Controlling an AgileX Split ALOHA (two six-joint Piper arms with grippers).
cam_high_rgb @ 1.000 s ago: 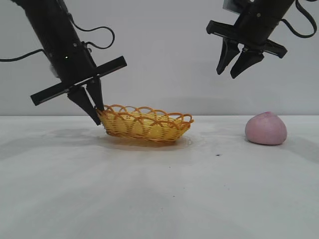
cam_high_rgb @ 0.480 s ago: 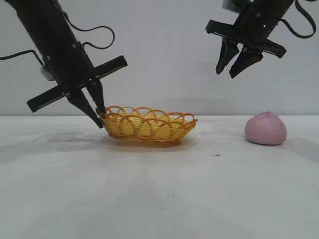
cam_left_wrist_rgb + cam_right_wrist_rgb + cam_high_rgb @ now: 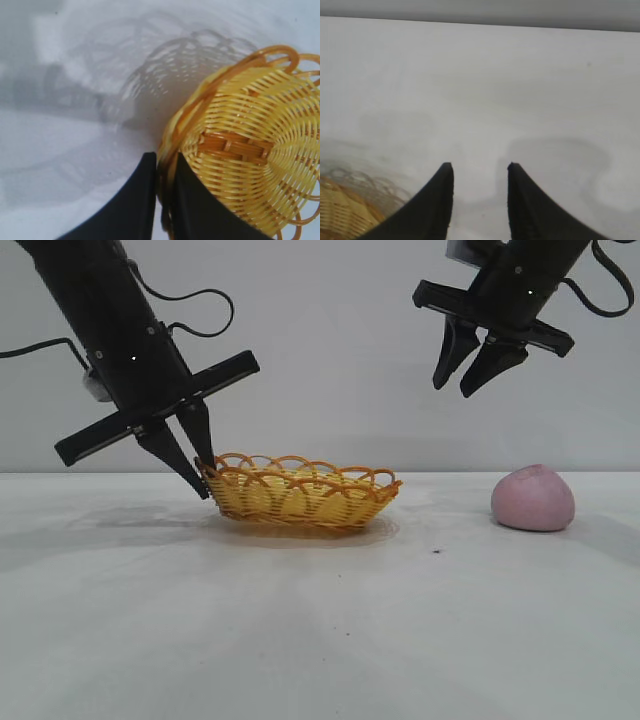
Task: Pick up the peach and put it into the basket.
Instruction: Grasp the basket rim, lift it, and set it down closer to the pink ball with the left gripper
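While the peach (image 3: 533, 499) sits untouched at the desk's right, our left pincer (image 3: 203, 472) pinches the basket (image 3: 300, 492) rim (left end); right pincer (image 3: 466, 376) hangs high, parted, empty.

peach (image 3: 533, 499) right of basket (image 3: 300, 493)

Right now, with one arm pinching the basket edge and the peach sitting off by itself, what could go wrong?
The left end effector grips only the looped rim of the basket, so the light wicker could tip, slip free or skid on the table. The peach lies apart from the basket, and the open right end effector hangs high above the table; a rounded fruit may roll away if pinched off-centre.
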